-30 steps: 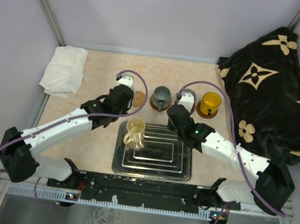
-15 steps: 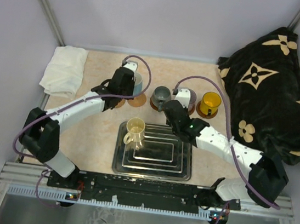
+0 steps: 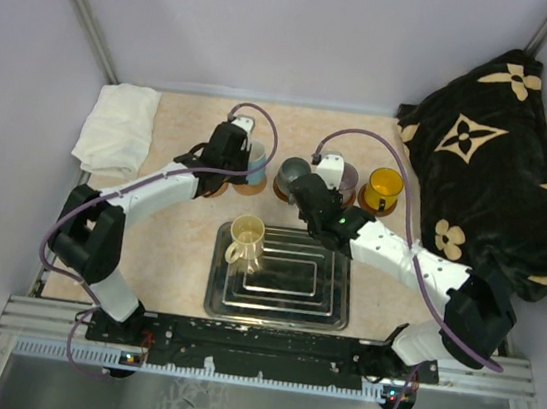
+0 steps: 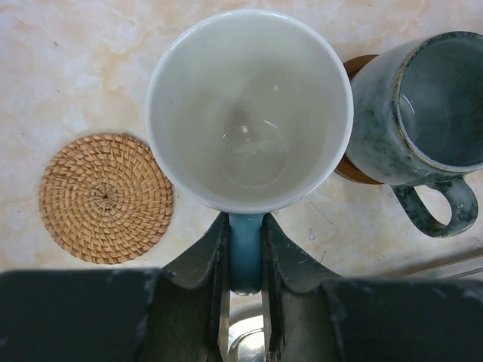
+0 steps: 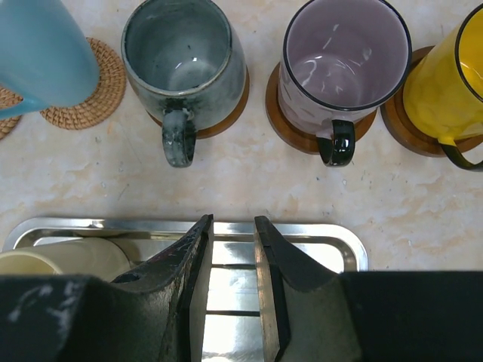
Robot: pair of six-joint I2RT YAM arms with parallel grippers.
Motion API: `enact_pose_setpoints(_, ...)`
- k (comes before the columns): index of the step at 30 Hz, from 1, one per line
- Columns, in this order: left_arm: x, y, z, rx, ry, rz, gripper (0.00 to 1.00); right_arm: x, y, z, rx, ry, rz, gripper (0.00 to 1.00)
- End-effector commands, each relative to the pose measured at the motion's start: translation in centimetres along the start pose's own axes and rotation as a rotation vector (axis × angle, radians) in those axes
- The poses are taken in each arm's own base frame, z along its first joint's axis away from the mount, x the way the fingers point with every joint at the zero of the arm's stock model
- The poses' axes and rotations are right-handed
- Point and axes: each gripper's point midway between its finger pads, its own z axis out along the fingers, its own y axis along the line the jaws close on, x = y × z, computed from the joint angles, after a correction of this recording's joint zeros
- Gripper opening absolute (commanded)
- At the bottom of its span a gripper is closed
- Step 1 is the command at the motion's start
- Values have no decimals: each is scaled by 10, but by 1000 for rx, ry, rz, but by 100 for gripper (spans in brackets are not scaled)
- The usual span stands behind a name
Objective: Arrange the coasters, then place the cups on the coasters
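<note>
Left pincer, clamped on a white blue-handled ceramic mug, has reached the round woven coaster at upper left; lowering comes next.

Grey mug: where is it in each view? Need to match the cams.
Top external: grey mug at back centre, in the row of mugs.
Left wrist: grey mug at the right edge, handle towards the bottom right.
Right wrist: grey mug at top, left of centre, handle pointing down.
Shared landmark: the white-and-blue mug sits immediately left of it in all three views.
</note>
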Motion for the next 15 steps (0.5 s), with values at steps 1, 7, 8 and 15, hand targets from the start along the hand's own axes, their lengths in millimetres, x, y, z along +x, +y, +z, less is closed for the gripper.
enact_pose_setpoints(1,-35,-16,-3,47,-97,-83,0,-31,-5,-6,24,-79,56,29)
enact_pose_setpoints(7,-34,-11,-5,-32,-86,-116,0,-30,-6,-9,12,-88,69,29)
enact_pose_setpoints(8,-34,-10,-5,-45,-85,-118,0,-31,-7,-10,9,-91,73,30)
enact_pose_setpoints(15,-33,-20,-4,-108,-104,-43,0,-31,-9,-13,-7,-104,79,30)
